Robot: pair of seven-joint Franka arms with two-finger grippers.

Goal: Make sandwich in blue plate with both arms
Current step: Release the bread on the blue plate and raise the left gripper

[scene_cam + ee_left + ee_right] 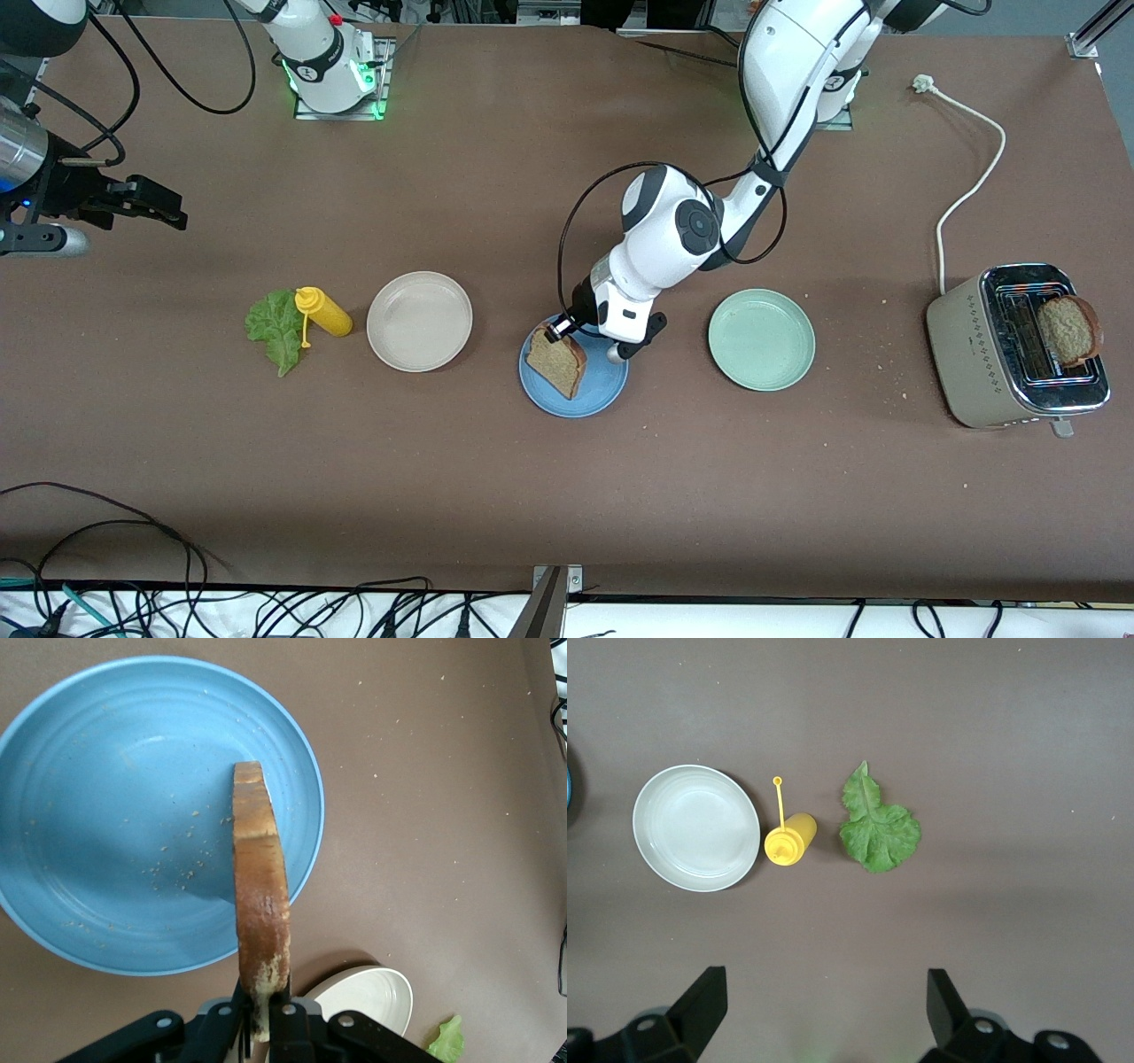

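Right gripper [164, 206]: spread, empty, waiting high over the right arm's table end.
Lettuce [276, 330], bottle [324, 311], beige plate [419, 321]: in a row, untouched.
Left gripper [562, 330]: pinching toast [556, 361] edge-on over blue plate [574, 379]; contact seemingly none.
Risk: toast tipping off the rim on release.
Green plate [761, 339], toaster [1017, 346] with second slice [1069, 330]: clear of the path.

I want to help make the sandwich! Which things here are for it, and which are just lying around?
For the sandwich:
- toast slice, held over the blue plate by the left pincer
- second toast in the toaster
- lettuce leaf
- yellow bottle
- right pincer, open, waiting

Lying around:
- beige plate
- green plate
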